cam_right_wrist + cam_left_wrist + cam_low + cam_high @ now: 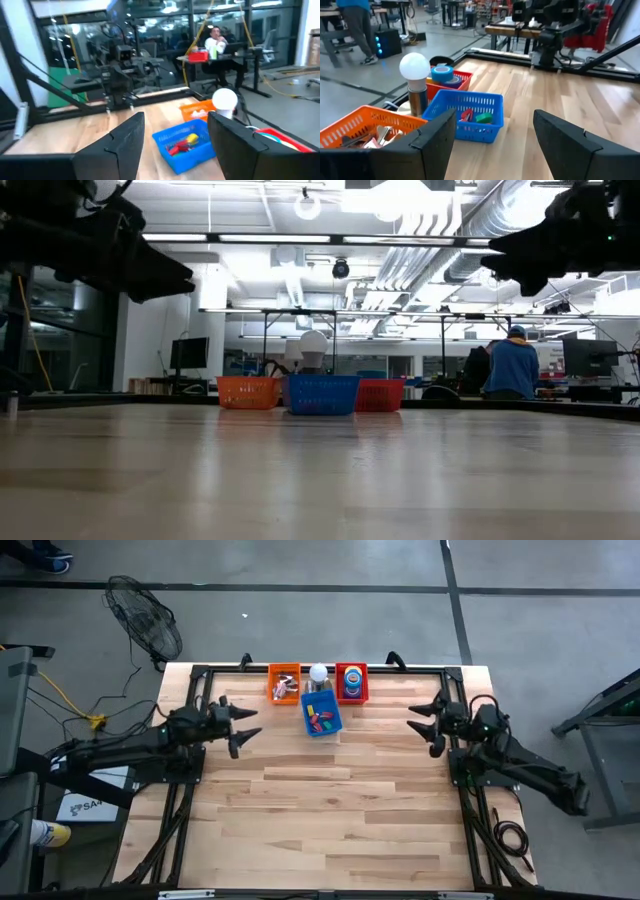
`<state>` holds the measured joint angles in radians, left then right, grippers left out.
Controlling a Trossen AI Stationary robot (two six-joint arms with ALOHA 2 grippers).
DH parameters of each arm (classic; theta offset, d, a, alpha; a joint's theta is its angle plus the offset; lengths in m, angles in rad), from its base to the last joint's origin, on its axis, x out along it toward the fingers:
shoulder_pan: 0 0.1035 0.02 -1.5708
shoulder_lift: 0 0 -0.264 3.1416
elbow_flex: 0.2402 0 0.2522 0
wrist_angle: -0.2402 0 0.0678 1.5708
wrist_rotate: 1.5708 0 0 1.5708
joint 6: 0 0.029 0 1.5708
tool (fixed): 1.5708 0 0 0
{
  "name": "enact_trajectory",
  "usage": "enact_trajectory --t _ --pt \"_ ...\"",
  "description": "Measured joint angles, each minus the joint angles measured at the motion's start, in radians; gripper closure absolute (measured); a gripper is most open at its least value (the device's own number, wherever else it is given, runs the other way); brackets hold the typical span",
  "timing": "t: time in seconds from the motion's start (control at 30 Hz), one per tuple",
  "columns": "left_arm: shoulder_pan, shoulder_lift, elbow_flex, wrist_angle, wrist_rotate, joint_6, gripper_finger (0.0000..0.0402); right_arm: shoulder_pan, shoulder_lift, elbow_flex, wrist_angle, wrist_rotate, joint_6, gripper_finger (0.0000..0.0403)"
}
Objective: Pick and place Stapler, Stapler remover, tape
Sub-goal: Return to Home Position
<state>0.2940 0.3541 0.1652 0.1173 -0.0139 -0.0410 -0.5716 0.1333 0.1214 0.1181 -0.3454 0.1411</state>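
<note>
Three small baskets stand at the table's far edge. The red basket [351,682] holds rolls of tape, and a blue roll [442,74] lies on top. The orange basket [285,682] holds small metal and pink pieces. The blue basket [321,715] holds red, green and yellow pieces [475,117]. Which of these is the stapler or the stapler remover I cannot tell. My left gripper [250,725] hovers open left of the baskets, pointing level toward them. My right gripper [420,723] hovers open to their right. Neither has anything between its fingers.
A white globe on a dark cylinder [318,673] stands between the orange and red baskets, behind the blue one. A black frame [420,668] runs along the table's far and side edges. Bare wood [320,810] fills the middle and near part. People are in the room beyond.
</note>
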Motion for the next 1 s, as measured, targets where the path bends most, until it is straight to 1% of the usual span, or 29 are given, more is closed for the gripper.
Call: enact_trajectory --t 0.1,0.2,0.27,0.33,0.43,0.57,0.67,0.77,0.87,1.0 --pt "0.0 -0.043 -0.013 -0.008 0.005 0.0 0.014 0.004 -0.066 -0.034 0.027 -0.005 0.021 0.0195" --pt "0.0 -0.079 -0.014 -0.025 0.01 0.0 0.014 0.002 -0.128 -0.067 0.026 0.029 0.058 0.0195" --pt "0.0 -0.098 -0.014 -0.039 0.02 -0.001 0.014 0.002 -0.132 -0.079 0.051 0.039 0.087 0.0195" --pt "0.0 -0.117 -0.014 -0.046 0.024 -0.009 0.014 0.004 -0.128 -0.09 0.087 0.018 0.09 0.0195" --pt "0.0 -0.144 -0.014 -0.049 0.035 -0.002 0.014 0.013 -0.131 -0.112 0.147 -0.002 0.085 0.0195" --pt "0.0 -0.16 -0.014 -0.066 0.073 0.002 0.014 0.053 -0.131 -0.112 0.163 0.013 0.039 0.0195" --pt "0.0 -0.162 -0.014 -0.065 0.074 0.005 0.014 0.108 -0.132 -0.112 0.154 0.072 0.006 0.0195" --pt "0.0 -0.162 -0.017 -0.06 0.041 0.012 0.014 0.181 -0.132 -0.112 0.112 0.184 -0.05 0.0195" --pt "0.0 -0.164 -0.056 0.002 0.009 0.019 0.014 0.254 -0.132 -0.112 0.094 0.301 -0.092 0.0195" --pt "0.0 -0.191 -0.129 0.06 0.004 0.011 0.014 0.343 -0.132 -0.112 0.08 0.394 -0.126 0.0195"
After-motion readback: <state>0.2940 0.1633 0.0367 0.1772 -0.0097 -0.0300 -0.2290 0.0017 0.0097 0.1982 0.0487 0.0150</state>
